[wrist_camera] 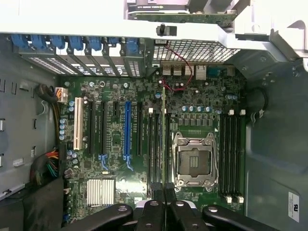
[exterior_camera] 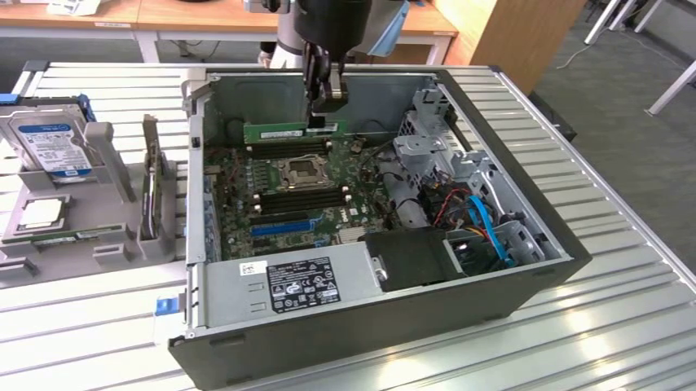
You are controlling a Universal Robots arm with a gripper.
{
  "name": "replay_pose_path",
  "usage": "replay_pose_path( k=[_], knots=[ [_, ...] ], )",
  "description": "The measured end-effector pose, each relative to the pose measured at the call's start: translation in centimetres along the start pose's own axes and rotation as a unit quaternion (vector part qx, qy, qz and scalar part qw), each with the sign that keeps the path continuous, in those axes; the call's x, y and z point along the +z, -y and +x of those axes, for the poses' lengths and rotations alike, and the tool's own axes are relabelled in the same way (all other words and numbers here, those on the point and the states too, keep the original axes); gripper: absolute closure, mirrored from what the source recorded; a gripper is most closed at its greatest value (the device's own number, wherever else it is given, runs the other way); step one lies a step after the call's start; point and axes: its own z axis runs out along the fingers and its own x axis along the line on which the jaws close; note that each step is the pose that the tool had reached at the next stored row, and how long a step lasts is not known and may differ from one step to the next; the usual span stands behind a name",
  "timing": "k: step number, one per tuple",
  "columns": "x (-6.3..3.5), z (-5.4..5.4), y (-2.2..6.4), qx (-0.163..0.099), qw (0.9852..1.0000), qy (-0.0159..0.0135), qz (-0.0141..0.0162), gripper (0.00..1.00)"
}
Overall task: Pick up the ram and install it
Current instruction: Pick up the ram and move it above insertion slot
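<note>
Ram (exterior_camera: 285, 129) hangs directly under the pincer (exterior_camera: 324, 104), whose two fingers are clamped together on its upper edge, one flat face against each finger. The grip sits off-centre: most of the green stick reaches out from the fingers toward the exterior view's left, and only a short end shows on the other side. Its long axis lies level, with the contact edge facing down, away from the pincer.

In the wrist view the ram (wrist_camera: 163, 120) appears edge-on as a thin line running straight out from between the fingertips (wrist_camera: 155, 195). That line runs parallel to the black memory slots (wrist_camera: 155, 144) beneath it, on the near side of the CPU socket (wrist_camera: 194, 161) as seen from the grip. So the long axes of stick and slots appear matched, and the offset left is mostly straight down from the pincer.

From the exterior view I judge the stick to be hovering above the motherboard (exterior_camera: 326, 213), not yet seated, since green board shows clear above the slot row. Which slot of the group it lines up with I cannot tell.
</note>
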Motion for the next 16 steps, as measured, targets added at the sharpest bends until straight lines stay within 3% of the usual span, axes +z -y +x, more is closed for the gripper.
replay_pose_path(
  k=[6, 16],
  knots=[
    [0.01, 0.0, 0.08, 0.000, 1.0000, 0.0001, 0.0000, 0.88],
    [-0.04, 0.1, 1.60, 0.000, 1.0000, 0.0001, -0.0017, 0.88]
  ],
)
